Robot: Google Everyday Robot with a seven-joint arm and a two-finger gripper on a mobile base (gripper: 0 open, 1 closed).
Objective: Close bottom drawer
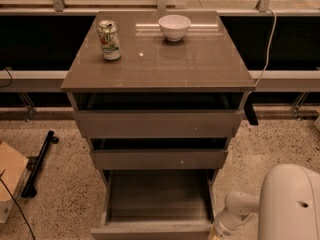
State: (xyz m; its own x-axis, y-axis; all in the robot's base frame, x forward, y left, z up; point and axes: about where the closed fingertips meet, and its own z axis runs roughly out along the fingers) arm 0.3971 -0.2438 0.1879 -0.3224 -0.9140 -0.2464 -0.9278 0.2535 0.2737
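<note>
The bottom drawer [159,196] is pulled far out of the grey-taupe cabinet [159,59]. Its inside looks empty and its plain front [150,230] sits at the bottom edge of the view. My gripper [216,233] is at the end of the white arm [240,206], low at the drawer front's right corner, mostly cut off by the frame edge. I cannot tell whether it touches the front. The middle drawer [159,158] and the top drawer [157,123] each stand slightly out.
A drink can [109,40] and a white bowl [174,27] stand on the cabinet top. A black bar [37,163] and a cardboard box [10,176] lie on the speckled floor at left. My white body [290,204] fills the lower right.
</note>
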